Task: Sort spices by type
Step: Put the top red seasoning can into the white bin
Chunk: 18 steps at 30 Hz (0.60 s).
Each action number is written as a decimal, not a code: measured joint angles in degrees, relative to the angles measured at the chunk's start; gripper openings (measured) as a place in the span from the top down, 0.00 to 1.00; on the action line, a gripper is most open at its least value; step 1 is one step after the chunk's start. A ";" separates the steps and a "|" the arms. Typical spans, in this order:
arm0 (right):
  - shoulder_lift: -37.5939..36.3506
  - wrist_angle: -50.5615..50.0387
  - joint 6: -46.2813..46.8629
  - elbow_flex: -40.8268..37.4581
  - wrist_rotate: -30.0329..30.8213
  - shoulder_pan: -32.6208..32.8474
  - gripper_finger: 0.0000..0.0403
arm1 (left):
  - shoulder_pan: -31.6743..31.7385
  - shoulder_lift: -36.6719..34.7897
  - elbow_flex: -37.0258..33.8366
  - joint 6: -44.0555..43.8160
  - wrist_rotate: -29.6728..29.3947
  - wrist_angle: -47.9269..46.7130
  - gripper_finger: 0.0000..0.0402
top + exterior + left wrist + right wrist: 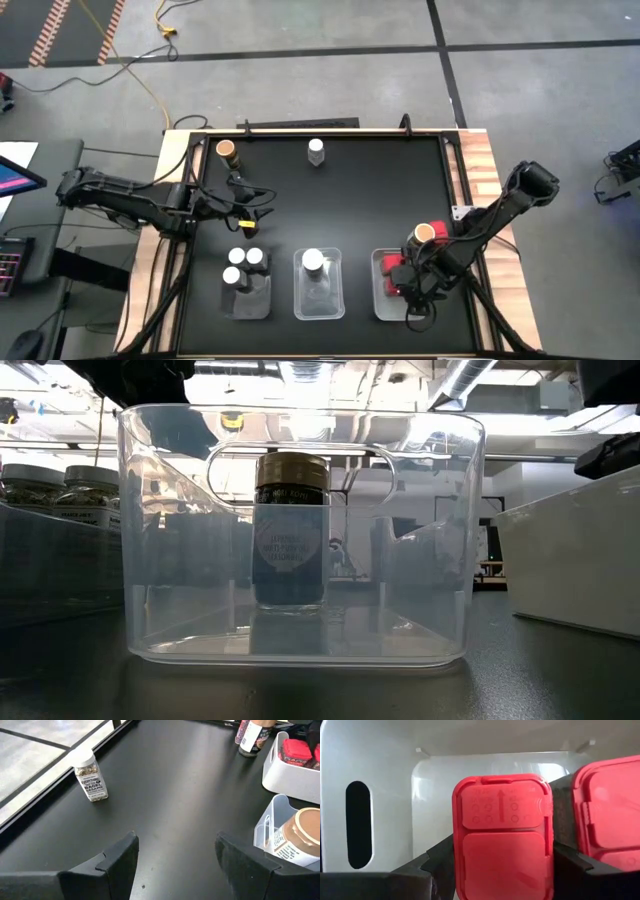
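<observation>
Right claw lowering a red-capped jar into the right-hand tray, beside one already there

The right claw (502, 870) pinches a red-capped jar (502, 840) inside the right tray (380, 258), with a second red-capped jar (610, 815) just beside it. The likely trouble is a finger catching that neighbour and tipping it as the claw spreads, since one finger sits squeezed between the two jars (barely any gap shows). A tan-lidded jar (425, 233) stands just outside this tray, near the arm, and could be knocked on withdrawal. The left claw (175, 865), spread and empty, hovers well apart from the tray; a white-capped jar (90, 775) and another tan-lidded jar (227, 149) wait unsorted at the surface's (350, 200) far side.
</observation>
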 joint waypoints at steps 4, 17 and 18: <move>0.00 0.06 -0.01 0.00 0.02 0.00 0.35 | 0.00 0.00 0.00 0.00 0.00 0.00 0.37; -0.02 1.01 -0.03 0.00 0.01 0.00 0.24 | 0.00 0.00 0.00 -0.05 0.00 0.00 0.37; -0.02 0.90 -0.05 0.00 0.00 0.00 0.23 | -0.01 0.00 0.00 -0.24 0.00 0.00 0.37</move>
